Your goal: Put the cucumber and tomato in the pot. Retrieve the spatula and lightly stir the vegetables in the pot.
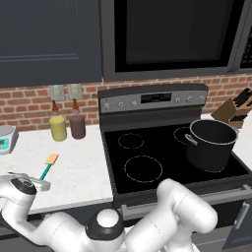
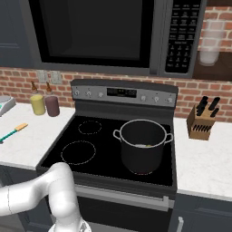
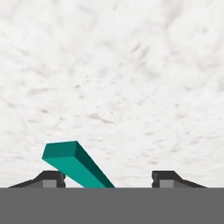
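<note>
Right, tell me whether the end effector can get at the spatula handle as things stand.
Probably yes. The end effector hangs open just over the white counter with the spatula handle's teal end running between its fingertips, toward one side. Nothing lies in the way.

Matt teal spatula (image 3: 78, 166), speckled stone counter (image 3: 131, 78)

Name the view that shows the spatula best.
Left base view: the spatula lies on the counter, orange blade and teal handle visible. Right base view catches it at the left edge; hand view shows a stretch of handle between the open gripper fingertips.
</note>
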Tool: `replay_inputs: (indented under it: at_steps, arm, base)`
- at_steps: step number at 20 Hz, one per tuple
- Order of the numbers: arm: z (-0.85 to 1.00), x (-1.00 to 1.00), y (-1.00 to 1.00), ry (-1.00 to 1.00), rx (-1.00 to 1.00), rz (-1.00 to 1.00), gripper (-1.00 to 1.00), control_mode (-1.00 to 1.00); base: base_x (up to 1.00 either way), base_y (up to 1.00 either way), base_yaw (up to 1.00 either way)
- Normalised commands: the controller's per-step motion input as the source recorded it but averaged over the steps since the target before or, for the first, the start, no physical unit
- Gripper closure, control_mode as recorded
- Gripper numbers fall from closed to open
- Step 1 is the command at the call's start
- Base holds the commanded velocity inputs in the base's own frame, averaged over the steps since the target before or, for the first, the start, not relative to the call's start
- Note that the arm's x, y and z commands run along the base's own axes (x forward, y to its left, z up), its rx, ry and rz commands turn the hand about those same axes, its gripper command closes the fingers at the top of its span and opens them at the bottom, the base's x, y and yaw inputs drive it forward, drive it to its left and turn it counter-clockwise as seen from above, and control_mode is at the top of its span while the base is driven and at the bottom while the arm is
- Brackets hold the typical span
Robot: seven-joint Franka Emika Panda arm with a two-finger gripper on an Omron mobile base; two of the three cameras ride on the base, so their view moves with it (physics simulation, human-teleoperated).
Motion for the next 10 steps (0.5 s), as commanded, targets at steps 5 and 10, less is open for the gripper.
replay_inputs:
  at_steps: [5,10]
  arm:
    - [-0.7,-0.18,0.0,0.0,-0.03,0.01,1.0,-1.0]
    - [-0.53,-0.35,0.0,0.0,0.0,0.0,1.0,-1.0]
  base:
    - [0.0,0.0,0.0]
    - [0.0,0.0,0.0]
